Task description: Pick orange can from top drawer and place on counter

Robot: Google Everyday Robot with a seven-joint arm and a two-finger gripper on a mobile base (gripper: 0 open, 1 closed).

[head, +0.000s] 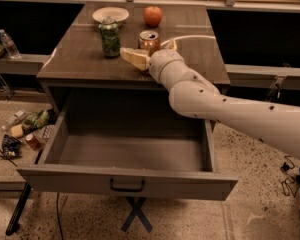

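Note:
The orange can (150, 40) stands upright on the counter (80, 61), in front of the apple and to the right of the green can. My gripper (151, 52) is over the counter's front part, just in front of the orange can. It is open, with one pale finger (132, 58) to the can's left and the other (170, 45) to its right, and neither is pressed on the can. The top drawer (125, 180) is pulled fully out below the counter, and nothing lies inside it.
A green patterned can (110, 36) stands on the counter's near half; a white bowl (110, 15) and a red apple (152, 16) stand on the counter's far half. Litter (25, 129) lies on the floor at the left. A water bottle (9, 44) is on the left side shelf.

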